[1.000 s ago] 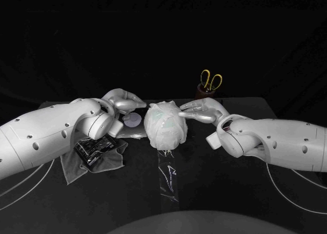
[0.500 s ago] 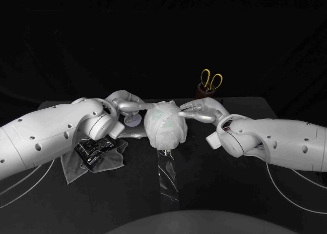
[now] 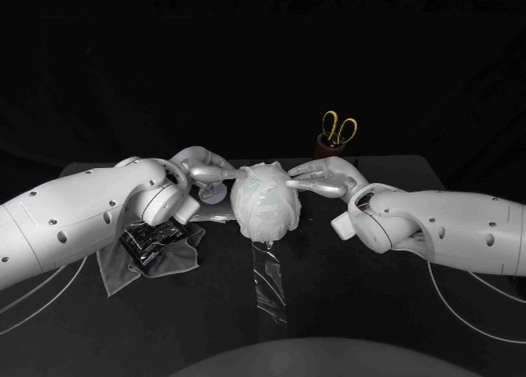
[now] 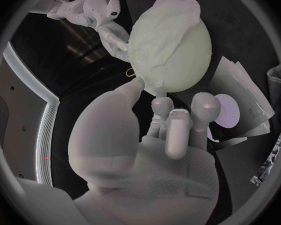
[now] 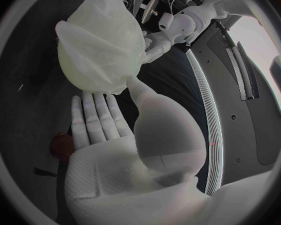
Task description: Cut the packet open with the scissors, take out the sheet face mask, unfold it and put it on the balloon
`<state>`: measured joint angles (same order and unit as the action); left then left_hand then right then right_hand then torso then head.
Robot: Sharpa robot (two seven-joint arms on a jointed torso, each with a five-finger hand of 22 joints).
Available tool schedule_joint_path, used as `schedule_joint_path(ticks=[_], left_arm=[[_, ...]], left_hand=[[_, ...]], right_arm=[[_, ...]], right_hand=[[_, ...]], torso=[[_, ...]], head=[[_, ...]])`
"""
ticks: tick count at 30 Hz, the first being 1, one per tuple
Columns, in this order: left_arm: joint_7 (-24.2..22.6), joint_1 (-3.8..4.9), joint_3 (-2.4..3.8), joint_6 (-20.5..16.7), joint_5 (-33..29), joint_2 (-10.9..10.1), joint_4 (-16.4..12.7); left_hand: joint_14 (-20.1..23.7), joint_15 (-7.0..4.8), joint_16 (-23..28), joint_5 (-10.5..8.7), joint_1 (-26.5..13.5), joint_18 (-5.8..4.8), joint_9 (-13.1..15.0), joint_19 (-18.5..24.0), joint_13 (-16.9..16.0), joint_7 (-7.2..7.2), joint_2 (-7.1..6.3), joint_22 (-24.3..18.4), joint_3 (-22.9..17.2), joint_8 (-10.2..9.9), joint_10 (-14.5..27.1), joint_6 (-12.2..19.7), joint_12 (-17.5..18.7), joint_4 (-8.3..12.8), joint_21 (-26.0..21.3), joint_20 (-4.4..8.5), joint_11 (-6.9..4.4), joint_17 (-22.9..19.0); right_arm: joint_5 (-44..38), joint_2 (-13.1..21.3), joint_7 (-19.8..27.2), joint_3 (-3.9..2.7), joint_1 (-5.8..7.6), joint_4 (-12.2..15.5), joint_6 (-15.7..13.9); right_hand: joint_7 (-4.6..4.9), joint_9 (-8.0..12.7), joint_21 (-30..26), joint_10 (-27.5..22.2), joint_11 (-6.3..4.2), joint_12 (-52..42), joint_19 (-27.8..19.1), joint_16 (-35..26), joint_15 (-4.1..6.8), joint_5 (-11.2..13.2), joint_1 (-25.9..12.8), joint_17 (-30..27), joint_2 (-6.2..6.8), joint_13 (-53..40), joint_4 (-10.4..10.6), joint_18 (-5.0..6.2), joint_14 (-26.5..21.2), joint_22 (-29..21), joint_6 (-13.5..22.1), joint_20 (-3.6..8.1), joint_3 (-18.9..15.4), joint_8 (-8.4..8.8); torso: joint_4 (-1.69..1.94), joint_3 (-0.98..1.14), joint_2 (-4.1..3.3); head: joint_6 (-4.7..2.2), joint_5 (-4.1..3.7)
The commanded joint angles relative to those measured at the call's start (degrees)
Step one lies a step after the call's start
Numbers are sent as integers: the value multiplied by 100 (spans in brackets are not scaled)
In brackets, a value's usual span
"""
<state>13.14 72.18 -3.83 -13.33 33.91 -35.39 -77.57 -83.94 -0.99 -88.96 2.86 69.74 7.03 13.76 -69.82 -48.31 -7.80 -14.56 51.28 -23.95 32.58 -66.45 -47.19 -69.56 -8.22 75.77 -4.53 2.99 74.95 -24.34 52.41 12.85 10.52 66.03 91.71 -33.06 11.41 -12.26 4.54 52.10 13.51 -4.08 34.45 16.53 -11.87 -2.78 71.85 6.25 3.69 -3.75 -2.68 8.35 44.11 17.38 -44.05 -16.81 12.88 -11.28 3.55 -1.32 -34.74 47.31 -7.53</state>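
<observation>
The pale balloon (image 3: 267,210) stands at the table's middle with the white sheet mask (image 3: 263,179) draped over its top and sides. My left hand (image 3: 204,169) is at its left side, the thumb (image 4: 135,85) touching the mask's hanging edge (image 4: 158,87) and the fingers (image 4: 178,122) curled just below it. On the other side is my right hand (image 3: 319,179), fingers (image 5: 97,117) held flat and apart, thumb (image 5: 133,85) against the mask's lower edge (image 5: 112,87). The yellow-handled scissors (image 3: 339,128) stand in a holder at the back right. The cut packet (image 3: 153,236) lies on a grey cloth (image 3: 161,263).
A clear plastic strip (image 3: 268,279) runs from under the balloon toward the table's front edge. A small pale round disc (image 4: 228,110) and white papers (image 4: 243,92) lie left of the balloon. The scissors' dark holder (image 3: 329,147) stands close behind my right hand.
My left hand has shifted slightly at the balloon's left side. The right hand, balloon and mask stay as they were.
</observation>
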Motion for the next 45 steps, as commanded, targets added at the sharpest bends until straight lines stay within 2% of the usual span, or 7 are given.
schedule_joint_path(ticks=[1, 5, 9, 20, 24, 27, 45], left_arm=[[19, 2, 3, 149, 40, 19, -12], [7, 2, 1, 196, 78, 27, -16], [-22, 1, -6, 199, 122, 39, -4], [-163, -2, -14, 43, 116, 90, 34], [-256, -3, -14, -80, 51, 99, 42], [-306, -4, -14, -146, 7, 97, 46], [-445, -13, -2, -319, -325, -27, 36]], left_hand=[[-311, 44, 10, -8, 225, 15, -29, -17, -55, 6, 41, 32, 29, -40, -46, -74, -52, 56, -2, -34, 16, 543], [-345, 34, -3, -10, 399, 8, -53, -44, -222, 23, 122, 79, 1, -47, -167, -182, -147, 111, 18, -28, 0, 646], [-407, -14, -27, -8, 650, -7, -55, -105, -461, 103, 295, 184, -130, 8, -354, -430, -278, 207, 65, -1, -69, 834], [-527, -148, -72, -8, 790, -45, -89, -242, -759, 277, 418, 403, -247, 45, -642, -840, -412, 263, 168, 111, -221, 1225], [-601, -239, -101, -7, 997, -45, -79, -257, -946, 395, 559, 409, -439, 95, -808, -1063, -482, 382, 177, 174, -328, 1485], [-606, -265, -104, -6, 1056, -58, -68, -293, -1066, 393, 605, 468, -569, 104, -905, -1101, -522, 431, 202, 207, -342, 1505], [-606, -256, -104, -6, 871, -73, 157, -334, -1283, 351, 456, 530, -1239, 250, -1094, -1059, -547, 610, 241, 227, -320, 1505]], right_arm=[[-66, -3, 38, -1, -6, 16, 93], [-66, -6, 39, -1, -7, 17, 91], [-66, -10, 41, -1, -7, 23, 91], [-66, -14, 40, -1, -9, 33, 91], [-66, -18, 41, -1, -12, 30, 91], [-66, -20, 42, -1, -15, 28, 92], [-66, -5, 39, -1, -23, 29, 87]], right_hand=[[516, 3, -28, 39, -8, 26, -42, -39, 5, 5, 55, -10, 21, 5, 6, 14, 25, -4, -42, 16, -29, 18], [516, 3, -32, 40, -8, 27, -52, -45, 4, 5, 56, -12, 20, 5, 7, 13, 24, -12, -44, 16, -36, 19], [516, 3, -32, 40, -8, 27, -52, -45, 4, 5, 56, -12, 20, 5, 7, 13, 24, -12, -44, 16, -36, 19], [517, 3, -36, 42, -7, 28, -58, -51, 3, 5, 57, -14, 18, 6, 8, 12, 23, -18, -46, 16, -42, 20], [517, 3, -36, 42, -7, 28, -58, -51, 3, 5, 57, -14, 18, 6, 8, 12, 23, -18, -46, 16, -42, 20], [517, 3, -36, 42, -7, 28, -58, -51, 3, 5, 57, -14, 18, 6, 8, 12, 23, -18, -46, 16, -42, 20], [517, 3, -41, 43, -7, 29, -67, -59, 2, 6, 57, -16, 16, 6, 9, 11, 23, -26, -48, 16, -51, 22]], torso=[[3, -1, 0], [3, 0, 0], [0, -1, 1], [0, -1, 1], [-1, 0, 2], [-3, 1, 2], [2, -1, 3]], head=[[4, -1], [12, 0], [17, 4], [32, 20], [42, 28], [47, 33], [61, 24]])
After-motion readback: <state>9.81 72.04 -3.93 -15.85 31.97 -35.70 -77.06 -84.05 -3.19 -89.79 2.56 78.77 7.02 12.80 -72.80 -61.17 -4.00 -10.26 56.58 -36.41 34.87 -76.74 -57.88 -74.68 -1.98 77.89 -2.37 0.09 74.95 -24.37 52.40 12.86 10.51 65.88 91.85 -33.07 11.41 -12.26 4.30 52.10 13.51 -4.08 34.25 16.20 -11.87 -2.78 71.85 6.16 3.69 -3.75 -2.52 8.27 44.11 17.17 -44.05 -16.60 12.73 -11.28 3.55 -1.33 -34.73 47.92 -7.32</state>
